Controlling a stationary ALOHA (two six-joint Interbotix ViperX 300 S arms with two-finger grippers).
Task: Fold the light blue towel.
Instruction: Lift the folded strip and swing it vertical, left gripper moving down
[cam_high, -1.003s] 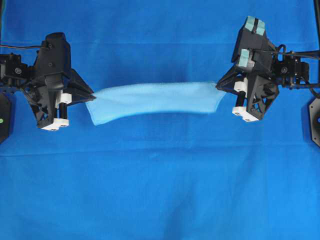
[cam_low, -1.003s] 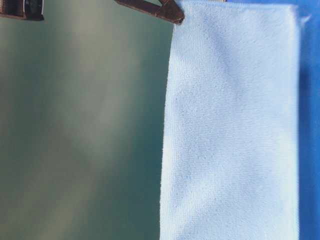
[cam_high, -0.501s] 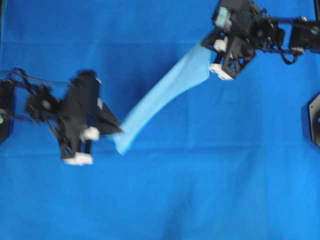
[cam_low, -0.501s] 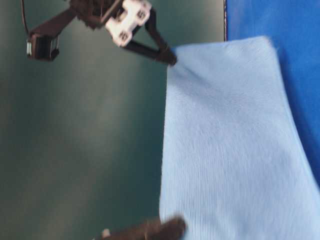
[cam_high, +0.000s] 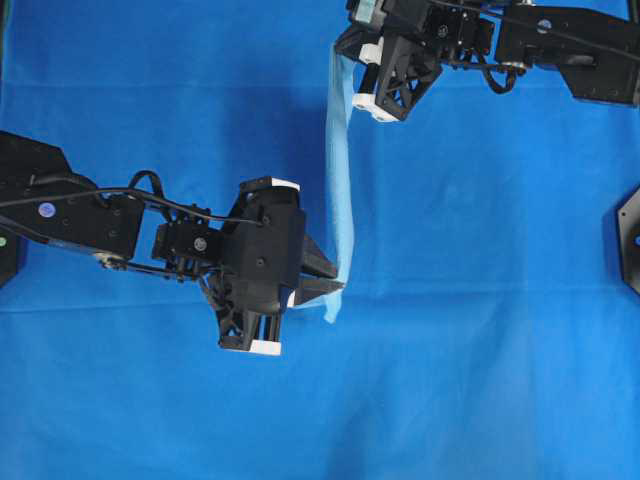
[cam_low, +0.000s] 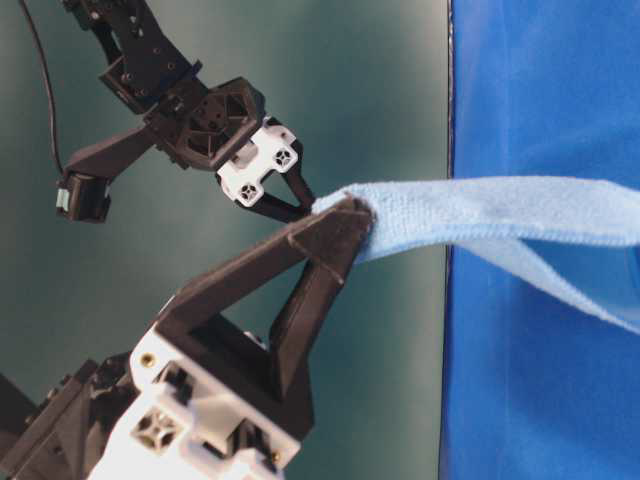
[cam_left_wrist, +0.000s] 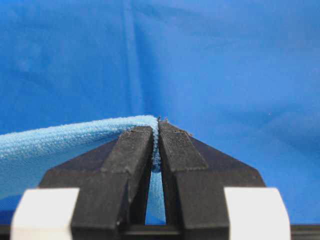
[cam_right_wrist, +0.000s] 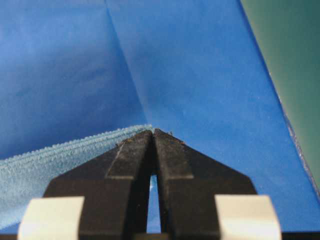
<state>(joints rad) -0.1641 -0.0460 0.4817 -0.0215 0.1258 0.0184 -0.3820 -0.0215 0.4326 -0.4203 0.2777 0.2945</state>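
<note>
Towel held taut, edge-on, above the sheet

Left gripper (cam_high: 335, 287) and right gripper (cam_high: 345, 50) each pinched a corner of the light blue towel (cam_high: 342, 170); a thin bite could slip loose.

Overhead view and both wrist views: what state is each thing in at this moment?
light blue towel: off the sheet, stretched edge-on between both grippers.
left gripper: shut on the towel's near end.
right gripper: shut on the towel's far end.
royal-blue sheet: spread flat, with visible crease lines.
</note>
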